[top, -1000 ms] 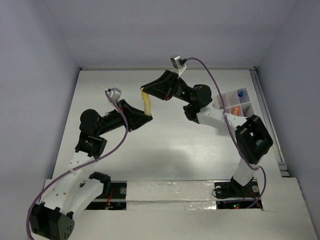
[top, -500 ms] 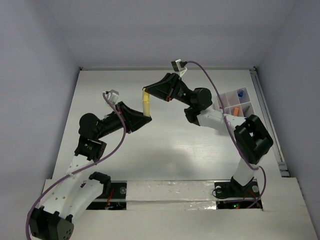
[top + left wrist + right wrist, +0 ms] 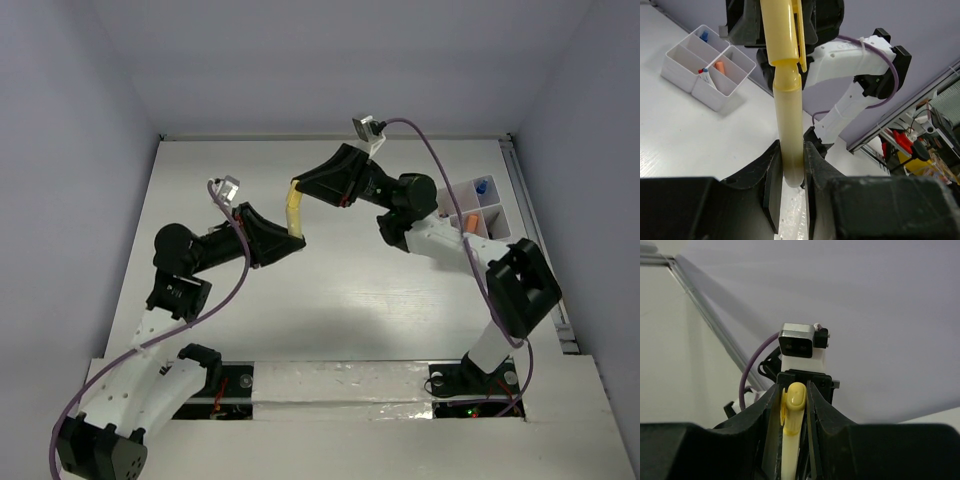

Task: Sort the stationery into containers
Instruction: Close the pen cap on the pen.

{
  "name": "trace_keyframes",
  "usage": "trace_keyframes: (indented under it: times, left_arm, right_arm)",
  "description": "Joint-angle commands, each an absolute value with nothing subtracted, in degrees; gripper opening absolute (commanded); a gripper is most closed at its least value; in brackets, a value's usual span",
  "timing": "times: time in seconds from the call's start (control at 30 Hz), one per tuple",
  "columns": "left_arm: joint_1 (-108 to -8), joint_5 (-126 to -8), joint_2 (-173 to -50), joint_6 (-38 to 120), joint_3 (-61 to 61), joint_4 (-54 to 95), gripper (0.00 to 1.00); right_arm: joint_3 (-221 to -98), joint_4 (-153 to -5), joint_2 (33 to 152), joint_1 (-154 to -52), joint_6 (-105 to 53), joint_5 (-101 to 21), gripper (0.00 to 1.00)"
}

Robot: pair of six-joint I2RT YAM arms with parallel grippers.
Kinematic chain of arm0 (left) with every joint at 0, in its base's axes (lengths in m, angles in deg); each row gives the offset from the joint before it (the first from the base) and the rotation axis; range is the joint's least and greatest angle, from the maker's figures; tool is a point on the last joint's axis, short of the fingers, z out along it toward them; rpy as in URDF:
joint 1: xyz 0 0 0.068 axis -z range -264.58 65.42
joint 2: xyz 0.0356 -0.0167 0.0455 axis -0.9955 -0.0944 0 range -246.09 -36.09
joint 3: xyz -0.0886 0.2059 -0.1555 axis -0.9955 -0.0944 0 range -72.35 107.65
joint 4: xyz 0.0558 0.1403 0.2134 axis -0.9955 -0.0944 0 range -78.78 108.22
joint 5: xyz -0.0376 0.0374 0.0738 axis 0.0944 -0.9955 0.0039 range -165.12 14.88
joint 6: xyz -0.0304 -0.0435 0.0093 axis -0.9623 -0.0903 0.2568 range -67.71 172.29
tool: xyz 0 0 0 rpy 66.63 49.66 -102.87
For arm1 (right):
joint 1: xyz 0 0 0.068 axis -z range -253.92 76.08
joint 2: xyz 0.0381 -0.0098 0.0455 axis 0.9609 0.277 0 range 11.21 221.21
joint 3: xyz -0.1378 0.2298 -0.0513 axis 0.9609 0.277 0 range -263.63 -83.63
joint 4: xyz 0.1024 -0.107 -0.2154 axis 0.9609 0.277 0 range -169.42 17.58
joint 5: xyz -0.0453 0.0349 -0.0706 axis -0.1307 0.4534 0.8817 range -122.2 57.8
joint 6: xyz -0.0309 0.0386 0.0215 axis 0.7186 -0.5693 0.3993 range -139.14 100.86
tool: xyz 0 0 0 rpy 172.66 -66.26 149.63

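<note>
the cream stick (image 3: 295, 212) is held in the air over the table (image 3: 350, 300), gripped at both ends: left gripper (image 3: 291, 237) clamped on its body, right gripper (image 3: 299, 186) clamped on what looks like its cap. the white organizer box (image 3: 478, 206) sits at the far right.

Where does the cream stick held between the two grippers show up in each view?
Top external: cream stick just above centre, running from the left gripper up to the right gripper.
Left wrist: upright in the middle, from bottom centre to the top edge.
Right wrist: bottom centre, rounded end up.
Shared landmark: white organizer, right side in top external, upper left in left wrist; not in right wrist.
</note>
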State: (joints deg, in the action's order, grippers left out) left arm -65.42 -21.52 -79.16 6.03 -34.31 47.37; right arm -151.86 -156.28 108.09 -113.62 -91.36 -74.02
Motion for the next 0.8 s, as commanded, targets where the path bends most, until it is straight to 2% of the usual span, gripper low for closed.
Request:
trace_keyframes:
  times: [0.0, 0.07, 0.17, 0.3, 0.5, 0.6, 0.77]
  left_arm:
    - [-65.6, -24.4, -79.0, 9.2, -26.8, 50.8, 0.0]
    - [-65.6, -24.3, -79.2, 11.1, -25.2, 45.5, 0.0]
    - [-65.6, -24.4, -79.6, 15.1, -23.8, 39.7, 0.0]
    - [-65.6, -24.9, -80.9, 20.9, -22.0, 32.3, 0.0]
    - [-65.6, -26.9, -81.4, 27.3, -21.1, 26.0, 0.0]
    - [-65.6, -27.0, -80.5, 28.0, -21.8, 26.1, 0.0]
    - [-65.6, -24.6, -77.5, 24.3, -25.9, 35.3, 0.0]
  right_arm:
    - [-153.4, -140.6, 104.2, -115.3, -79.0, -89.1, 0.0]
    - [-155.8, -130.4, 101.7, -115.3, -70.1, -89.1, 0.0]
    - [-160.4, -107.4, 100.2, -115.3, -59.4, -89.0, 0.0]
    - [-164.3, -93.6, 100.6, -115.3, -53.0, -91.2, 0.0]
    - [-163.9, -87.3, 100.7, -115.3, -50.2, -93.2, 0.0]
    - [-162.2, -91.3, 100.3, -115.3, -52.3, -96.5, 0.0]
    - [-158.0, -98.4, 100.3, -115.3, -57.3, -101.3, 0.0]
